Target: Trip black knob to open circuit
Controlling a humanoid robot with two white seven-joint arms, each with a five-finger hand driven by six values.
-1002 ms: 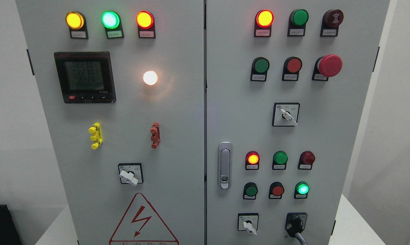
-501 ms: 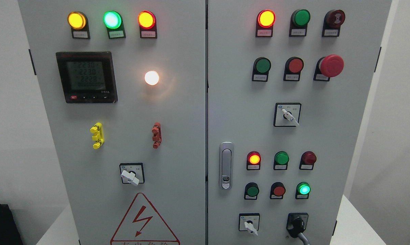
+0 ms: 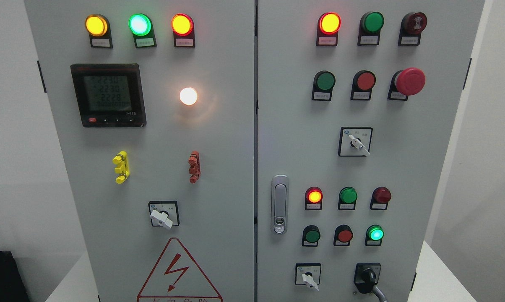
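Observation:
The black knob point(image 3: 367, 277) sits on a black square plate at the bottom right of the grey control cabinet point(image 3: 235, 138), its handle pointing down and to the right. Left of it is a white-handled selector switch point(image 3: 308, 277). No robot hand or arm shows anywhere in the head view.
The right door carries a red mushroom stop button point(image 3: 409, 81), another white selector point(image 3: 355, 141), lit red point(image 3: 314, 196) and green point(image 3: 375, 233) lamps, and a metal door latch point(image 3: 279, 204). The left door has a meter display point(image 3: 108, 95), a white selector point(image 3: 162, 214) and a warning triangle point(image 3: 179, 272).
The whole cabinet has drifted a few pixels to the right in the picture, so the head camera shifted slightly. No knob, switch or lamp has changed.

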